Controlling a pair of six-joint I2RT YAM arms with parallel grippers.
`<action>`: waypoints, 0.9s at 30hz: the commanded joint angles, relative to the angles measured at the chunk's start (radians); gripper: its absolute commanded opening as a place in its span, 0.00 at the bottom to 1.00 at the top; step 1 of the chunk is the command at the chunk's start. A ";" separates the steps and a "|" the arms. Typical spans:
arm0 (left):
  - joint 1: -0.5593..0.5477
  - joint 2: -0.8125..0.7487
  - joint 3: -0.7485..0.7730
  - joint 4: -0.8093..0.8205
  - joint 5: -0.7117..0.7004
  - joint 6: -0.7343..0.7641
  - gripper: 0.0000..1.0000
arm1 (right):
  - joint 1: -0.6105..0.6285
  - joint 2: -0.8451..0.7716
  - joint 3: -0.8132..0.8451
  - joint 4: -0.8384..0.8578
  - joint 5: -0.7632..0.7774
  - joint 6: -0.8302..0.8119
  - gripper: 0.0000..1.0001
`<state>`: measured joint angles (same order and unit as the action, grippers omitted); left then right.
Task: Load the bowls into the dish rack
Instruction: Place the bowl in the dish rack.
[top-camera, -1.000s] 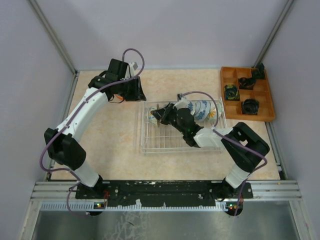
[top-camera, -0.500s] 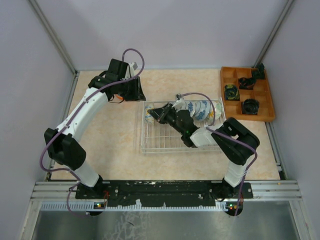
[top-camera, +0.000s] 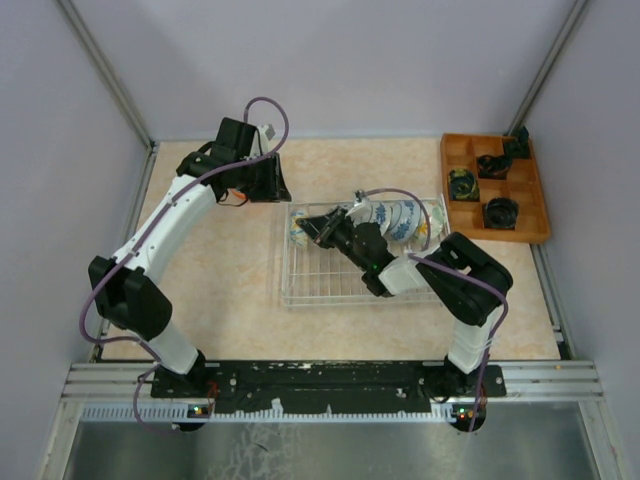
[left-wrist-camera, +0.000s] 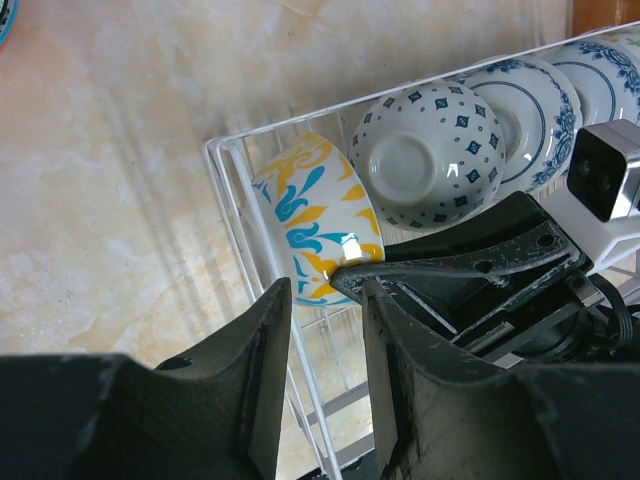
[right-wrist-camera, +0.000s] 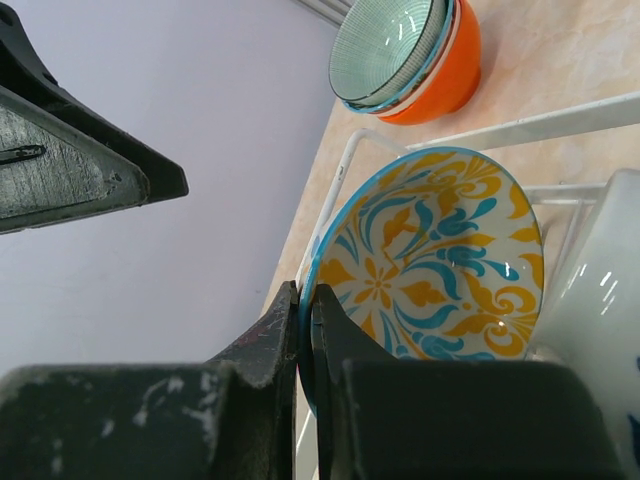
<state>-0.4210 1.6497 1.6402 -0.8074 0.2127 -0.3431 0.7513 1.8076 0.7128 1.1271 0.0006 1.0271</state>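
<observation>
The yellow-and-blue bowl (right-wrist-camera: 430, 260) is stood on edge at the far-left corner of the dish rack (top-camera: 330, 285), just inside the rack's wire wall, and its rim is pinched between the closed fingers of the right tool (right-wrist-camera: 303, 300), so it is judged to be placed but not yet let go. Just beside it along the rack's far side a dotted white bowl (left-wrist-camera: 430, 150) is leaned with its foot outward, and after that more blue-ringed bowls (left-wrist-camera: 530, 110) are lined up on edge towards the rack's far-right corner; their exact number cannot be told. The near part of the rack is seen bare of bowls. Outside the rack, on the worktop (top-camera: 220, 280) beyond its far-left corner, an orange bowl (right-wrist-camera: 445, 85) is seen with a green-patterned bowl (right-wrist-camera: 385, 50) nested in it, so at least these two are judged to be left to load; whether others lie beneath them cannot be told. The left tool (left-wrist-camera: 322, 290) is held partly open with nothing between its fingers, above the worktop near the rack's far-left corner. An orange wooden tray (top-camera: 500, 235) with black items (top-camera: 500, 212) is set at the worktop's far-right corner, well apart from the loading. Most of the task is judged done.
</observation>
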 joint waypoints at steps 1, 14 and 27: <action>-0.006 0.002 0.027 0.000 -0.002 0.003 0.41 | 0.002 -0.005 -0.010 0.085 0.018 0.016 0.06; -0.006 0.008 0.030 0.000 0.001 0.000 0.41 | 0.003 -0.059 -0.017 -0.058 0.068 -0.008 0.18; -0.008 0.016 0.033 0.003 0.009 -0.004 0.41 | 0.002 -0.122 -0.015 -0.194 0.119 -0.035 0.29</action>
<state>-0.4213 1.6550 1.6402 -0.8074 0.2134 -0.3435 0.7517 1.7428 0.6987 0.9863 0.0647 1.0279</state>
